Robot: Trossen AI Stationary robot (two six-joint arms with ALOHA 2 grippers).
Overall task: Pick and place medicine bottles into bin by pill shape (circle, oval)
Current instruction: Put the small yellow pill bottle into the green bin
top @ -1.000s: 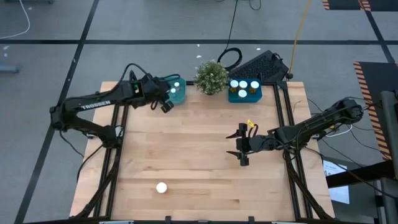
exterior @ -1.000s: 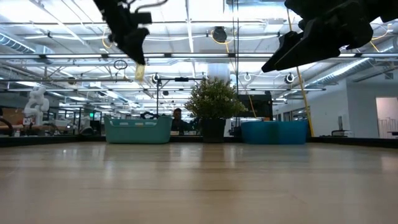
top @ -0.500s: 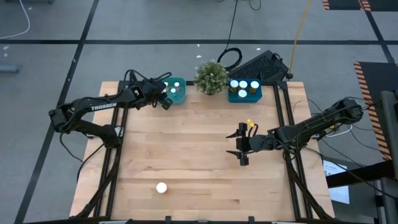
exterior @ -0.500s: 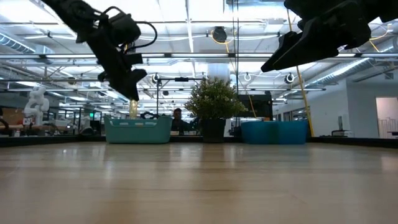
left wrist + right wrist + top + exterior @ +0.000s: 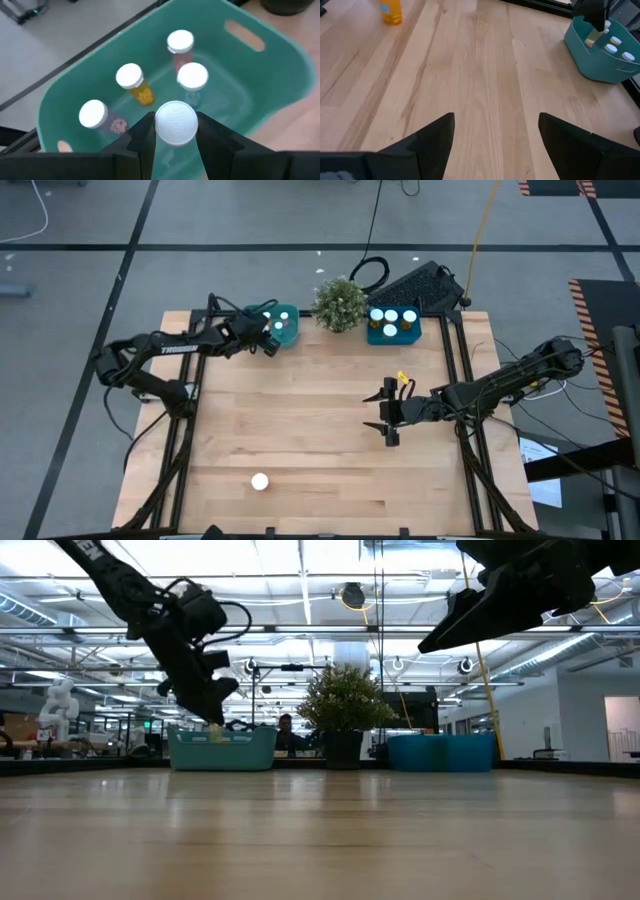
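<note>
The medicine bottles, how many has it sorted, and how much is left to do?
Mostly done, it seems. The green bin holds four bottles, and the blue bin shows four white caps. The left gripper holds another bottle over the green bin, not yet released. One bottle remains near the table's front edge. The right gripper hangs open and empty above the table.

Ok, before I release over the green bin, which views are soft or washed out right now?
Left wrist view: the held bottle's cap is sharp, the green bin soft toward its edges. Low view: bright ceiling lights leave the left tool a dark silhouette. High view: evenly lit, the lone bottle glaring white.
</note>
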